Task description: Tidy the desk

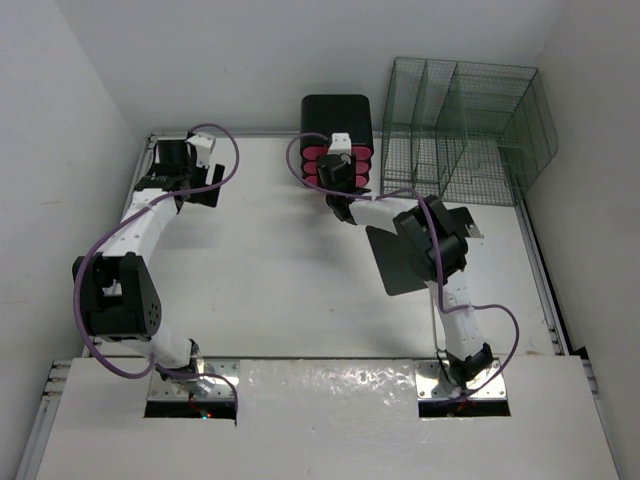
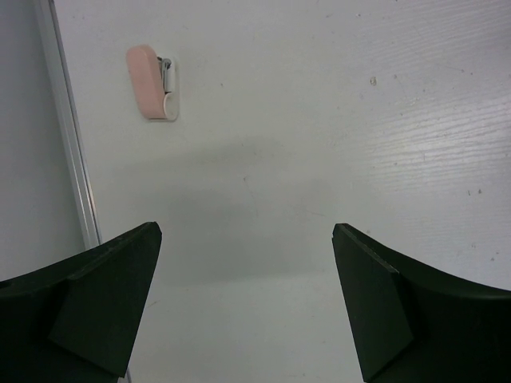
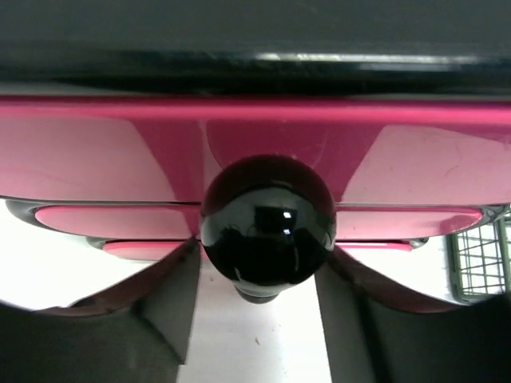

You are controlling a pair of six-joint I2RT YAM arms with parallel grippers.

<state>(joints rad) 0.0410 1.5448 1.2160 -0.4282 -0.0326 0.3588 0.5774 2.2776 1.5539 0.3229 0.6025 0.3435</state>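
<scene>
The white desk (image 1: 280, 290) has grey rails. My left gripper (image 1: 188, 180) is at its far left corner, open and empty (image 2: 247, 231), hovering above bare desk (image 2: 319, 120). A small pink object with a white clip (image 2: 152, 81) lies ahead of it beside the left rail (image 2: 68, 144). My right gripper (image 1: 340, 178) reaches to a black drawer unit (image 1: 338, 112) with pink drawers (image 1: 318, 160). In the right wrist view its fingers (image 3: 172, 295) are on both sides of a glossy black round knob (image 3: 267, 231) on a pink drawer front (image 3: 399, 159).
A flat black sheet (image 1: 392, 262) lies on the desk under the right forearm. A green wire-mesh organizer (image 1: 465, 130) stands at the back right, and also shows in the right wrist view (image 3: 479, 259). White walls enclose the desk on the left, back and right.
</scene>
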